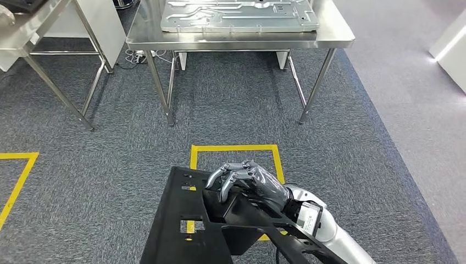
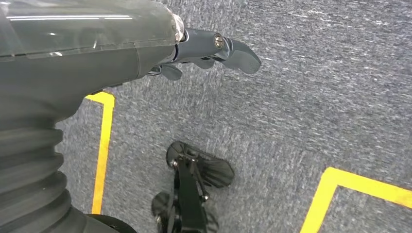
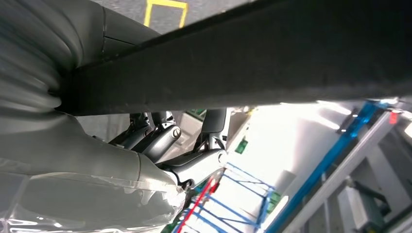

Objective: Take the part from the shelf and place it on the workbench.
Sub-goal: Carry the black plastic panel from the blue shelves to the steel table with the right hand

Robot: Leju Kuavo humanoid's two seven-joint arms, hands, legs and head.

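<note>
The part is a flat black plastic panel (image 1: 178,225) with cut-outs, carried low in front of me above the grey carpet. My right hand (image 1: 247,184) grips its upper edge, fingers curled over the rim. In the right wrist view the black panel (image 3: 252,53) crosses close in front of the camera, with the right hand's fingers (image 3: 167,141) curled beneath it. The steel workbench (image 1: 329,34) stands ahead, across the carpet. My left hand (image 2: 214,51) hangs over the floor with its fingers extended and nothing in them.
A large grey metal plate (image 1: 242,14) lies on the workbench. A second steel table (image 1: 33,27) stands at the far left. Yellow tape squares (image 1: 233,148) mark the carpet in front of me and at the left (image 1: 19,176).
</note>
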